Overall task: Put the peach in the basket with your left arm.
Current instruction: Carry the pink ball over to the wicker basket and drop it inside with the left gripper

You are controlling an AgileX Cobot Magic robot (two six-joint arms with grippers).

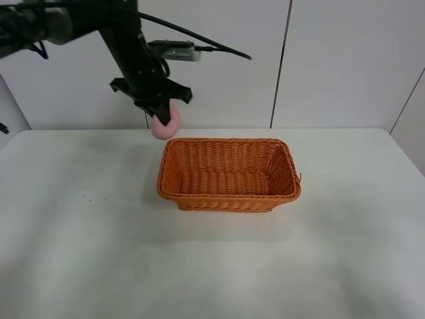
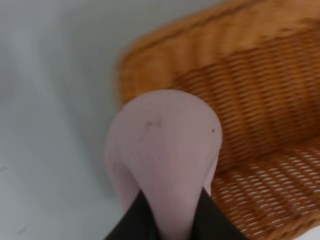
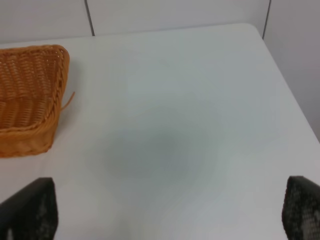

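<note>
My left gripper (image 1: 164, 114) is shut on the pale pink peach (image 1: 165, 125) and holds it in the air, just beyond the far left corner of the orange wicker basket (image 1: 229, 175). In the left wrist view the peach (image 2: 167, 150) fills the middle between the black fingers (image 2: 210, 222), with the basket's rim and inside (image 2: 260, 90) behind it and to the right. The basket stands on the white table (image 1: 80, 219) and holds nothing that I can see. My right gripper (image 3: 165, 212) is open and empty, high over the table to the right of the basket (image 3: 30, 100); it is out of the exterior view.
The white table's right edge (image 3: 290, 90) runs close beside my right gripper. A white panelled wall (image 1: 332, 60) stands behind the table. A grey box and cable (image 1: 179, 50) ride on the left arm above the basket's left end.
</note>
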